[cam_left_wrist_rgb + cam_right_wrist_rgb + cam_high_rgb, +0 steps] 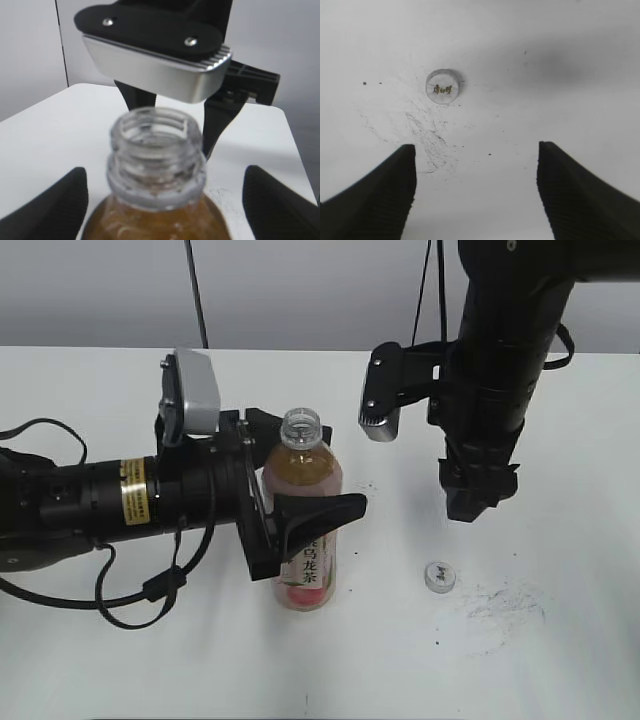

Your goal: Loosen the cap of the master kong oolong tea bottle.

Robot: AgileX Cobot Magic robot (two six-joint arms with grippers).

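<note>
The master kong oolong tea bottle stands upright on the white table, its threaded neck open and uncapped. My left gripper reaches in from the left with its jaws on either side of the bottle's upper body. In the left wrist view a strip of table shows between the bottle and the right jaw, so the gripper is open. The cap lies on the table to the right of the bottle, top up; it also shows in the right wrist view. My right gripper hangs above the table, open and empty.
The right arm's silver wrist camera housing hangs just right of the bottle's neck and fills the top of the left wrist view. Dark scuff marks spot the table near the cap. Black cables trail at the left.
</note>
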